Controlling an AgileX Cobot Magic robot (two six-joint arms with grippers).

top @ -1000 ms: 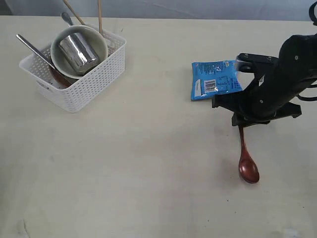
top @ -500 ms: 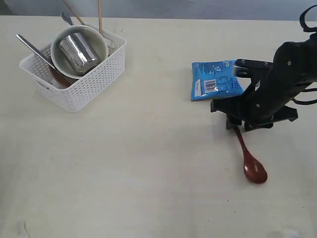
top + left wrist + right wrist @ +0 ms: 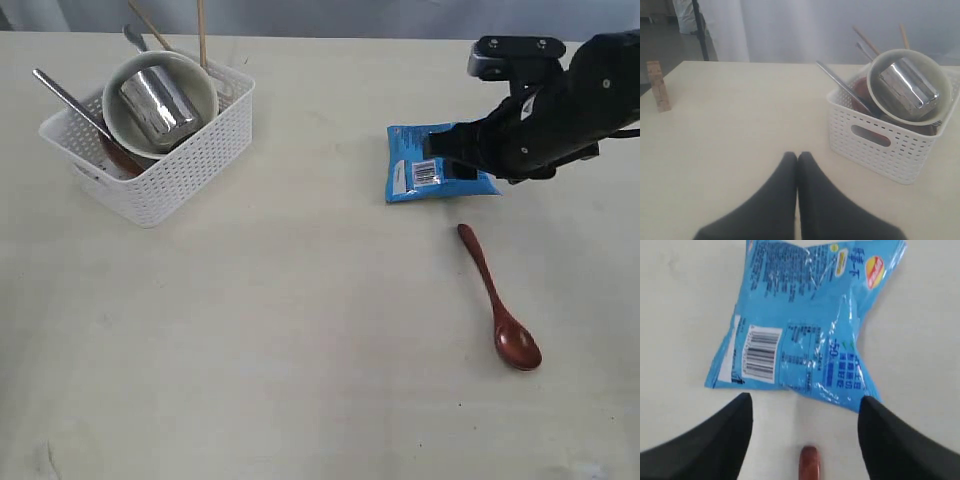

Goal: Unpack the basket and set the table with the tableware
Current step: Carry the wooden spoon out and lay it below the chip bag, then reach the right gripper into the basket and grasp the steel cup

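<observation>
White plastic lattice-weave basket (image 3: pixel 175 165) sits around 10 o'clock on the pale beige worktop (image 3: pixel 300 330), with the pale cream bowl (image 3: pixel 196 82) and shiny steel cup (image 3: pixel 155 108) inside it. Reddish-brown spoon (image 3: pixel 497 298) lies flat at 4 o'clock, clear of everything. Right hand (image 3: pixel 805 402) hangs over the blue snack packet (image 3: pixel 425 165) at 2 o'clock, partly open, gripping nothing. Left hand (image 3: pixel 797 157) is clenched tight, empty.

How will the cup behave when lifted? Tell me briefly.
Probably slippery: the cup is polished steel. It lies tilted in the bowl, so it may roll if nudged. Likely rigid, being metal.
</observation>
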